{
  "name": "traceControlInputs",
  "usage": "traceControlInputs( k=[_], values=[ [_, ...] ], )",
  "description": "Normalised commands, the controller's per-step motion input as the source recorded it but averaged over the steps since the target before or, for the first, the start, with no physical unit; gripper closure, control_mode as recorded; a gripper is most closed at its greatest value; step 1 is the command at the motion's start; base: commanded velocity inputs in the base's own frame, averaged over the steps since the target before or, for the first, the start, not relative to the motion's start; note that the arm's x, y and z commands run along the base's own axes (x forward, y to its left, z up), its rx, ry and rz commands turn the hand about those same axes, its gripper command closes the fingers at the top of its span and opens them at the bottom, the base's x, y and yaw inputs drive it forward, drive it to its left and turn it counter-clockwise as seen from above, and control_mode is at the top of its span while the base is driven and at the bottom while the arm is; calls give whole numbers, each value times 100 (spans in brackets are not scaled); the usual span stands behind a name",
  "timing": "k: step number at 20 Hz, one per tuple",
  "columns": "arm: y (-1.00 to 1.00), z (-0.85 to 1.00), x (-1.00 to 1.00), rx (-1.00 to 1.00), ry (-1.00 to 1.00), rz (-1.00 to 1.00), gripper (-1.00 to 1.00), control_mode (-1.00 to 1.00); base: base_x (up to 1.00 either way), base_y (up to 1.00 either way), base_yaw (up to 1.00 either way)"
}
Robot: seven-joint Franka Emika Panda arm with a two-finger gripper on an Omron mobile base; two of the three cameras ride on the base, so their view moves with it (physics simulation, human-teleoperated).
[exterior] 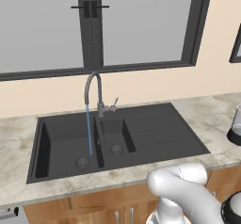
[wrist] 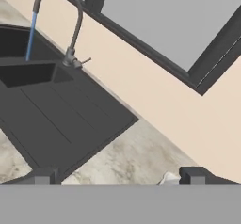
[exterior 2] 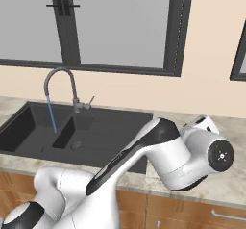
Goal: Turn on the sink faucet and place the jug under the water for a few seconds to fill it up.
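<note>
The dark gooseneck sink faucet (exterior: 93, 90) (exterior 2: 61, 84) (wrist: 70, 25) stands behind the black double-basin sink (exterior: 155, 133) (exterior 2: 110, 132) (wrist: 70, 119). A thin blue stream of water (exterior: 88, 130) (exterior 2: 51, 115) (wrist: 31, 36) falls from its spout into the left basin. The clear jug (exterior: 235, 124) with a black base stands on the counter at the right edge of the left base view, cut off by the frame. In the hand view my gripper (wrist: 117, 176) is open, its fingertips (wrist: 44, 176) wide apart, low over the counter right of the sink. A small pale shape (wrist: 168, 178) shows between them; what it is I cannot tell.
A dark-framed window (exterior: 94, 25) (exterior 2: 115, 26) runs along the wall behind the sink. The marble counter (exterior: 207, 108) (wrist: 141, 148) surrounds the sink, with wooden cabinet fronts (exterior: 94, 209) below. My arm's forearm and wrist hide part of the counter right of the sink in the right base view.
</note>
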Motion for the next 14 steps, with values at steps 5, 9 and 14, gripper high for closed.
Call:
traceControlInputs(
  k=[5, 9, 14],
  values=[
    [-53, 0, 0, 4, 1, 5, -100, -100, 0, 0, 0],
    [-56, -2, 0, 6, 1, 6, -100, -100, 0, 0, 0],
    [-50, -5, 0, 7, 2, 10, -100, -100, 0, 0, 0]
  ],
)
